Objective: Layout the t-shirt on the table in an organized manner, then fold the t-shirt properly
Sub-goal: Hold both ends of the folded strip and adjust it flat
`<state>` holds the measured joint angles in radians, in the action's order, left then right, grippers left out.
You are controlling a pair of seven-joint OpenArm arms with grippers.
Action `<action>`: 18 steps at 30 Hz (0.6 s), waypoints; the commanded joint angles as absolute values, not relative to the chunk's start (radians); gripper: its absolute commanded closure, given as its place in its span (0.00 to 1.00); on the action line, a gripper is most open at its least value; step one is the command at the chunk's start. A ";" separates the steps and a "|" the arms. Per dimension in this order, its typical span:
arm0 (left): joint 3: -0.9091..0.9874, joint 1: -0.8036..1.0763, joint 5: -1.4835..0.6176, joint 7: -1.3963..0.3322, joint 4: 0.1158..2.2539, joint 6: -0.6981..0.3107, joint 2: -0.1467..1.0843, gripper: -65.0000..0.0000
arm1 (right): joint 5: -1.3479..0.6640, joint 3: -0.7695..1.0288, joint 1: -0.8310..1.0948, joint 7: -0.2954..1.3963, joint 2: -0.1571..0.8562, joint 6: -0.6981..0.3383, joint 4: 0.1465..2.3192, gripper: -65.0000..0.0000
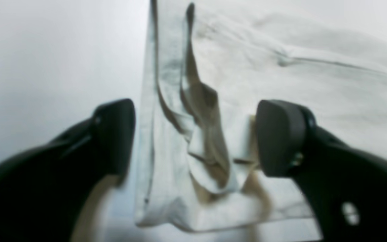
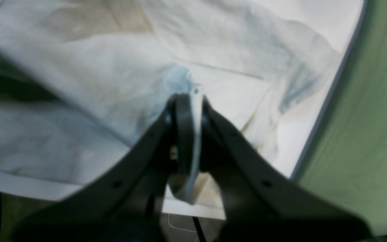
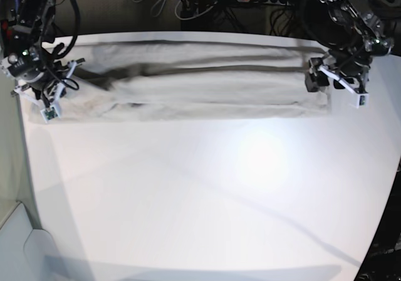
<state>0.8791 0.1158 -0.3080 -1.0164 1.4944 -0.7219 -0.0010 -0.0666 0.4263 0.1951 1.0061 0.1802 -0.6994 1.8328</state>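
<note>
Left wrist view: the left claw [image 1: 195, 134] stands released, its black fingers [image 1: 281, 134] spread either side of a bunched fold of the t-shirt [image 1: 281, 67].

Right wrist view: the right claw [image 2: 187, 101] is clenched on a pinch of cloth.

Base view: the t-shirt [image 3: 207, 80] lies in a long band along the table [image 3: 207, 199] at 12 o'clock, with one claw at each end.

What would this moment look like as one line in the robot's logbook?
t-shirt: long band on table | right gripper: pinching shirt | left gripper: fingers apart, straddling shirt's end
</note>
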 commanded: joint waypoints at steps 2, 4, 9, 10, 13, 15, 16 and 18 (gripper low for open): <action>0.874 0.134 -0.232 -1.139 1.471 -0.698 -0.019 0.41 | -0.076 0.430 0.189 0.992 0.191 -0.698 1.848 1.00; 0.874 0.134 -0.232 -1.139 1.471 -0.698 -0.021 0.60 | -0.076 0.430 0.189 0.992 0.191 -0.698 1.848 1.00; 0.874 0.133 -0.236 -1.139 1.471 -0.698 -0.018 0.83 | -0.074 0.432 0.189 0.992 0.191 -0.698 1.848 1.00; 0.874 0.133 -0.236 -1.139 1.471 -0.698 -0.016 0.85 | -0.074 0.432 0.189 0.992 0.191 -0.698 1.848 1.00; 0.874 0.133 -0.237 -1.139 1.475 -0.698 -0.016 0.94 | -0.074 0.430 0.191 0.992 0.191 -0.698 1.848 1.00; 0.874 0.133 -0.239 -1.139 1.484 -0.698 -0.015 1.00 | -0.074 0.430 0.191 0.992 0.189 -0.698 1.848 1.00; 0.874 0.133 -0.239 -1.139 1.495 -0.698 -0.013 1.00 | -0.076 0.429 0.191 0.992 0.189 -0.698 1.848 1.00; 0.874 0.127 -0.234 -1.139 1.524 -0.698 -0.013 0.99 | -0.076 0.429 0.197 0.992 0.189 -0.698 1.848 1.00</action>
<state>0.8742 0.1162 -0.2947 -1.0748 1.5238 -0.7109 -0.0139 -0.0669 0.4259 0.1989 1.0058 0.1795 -0.6994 1.8328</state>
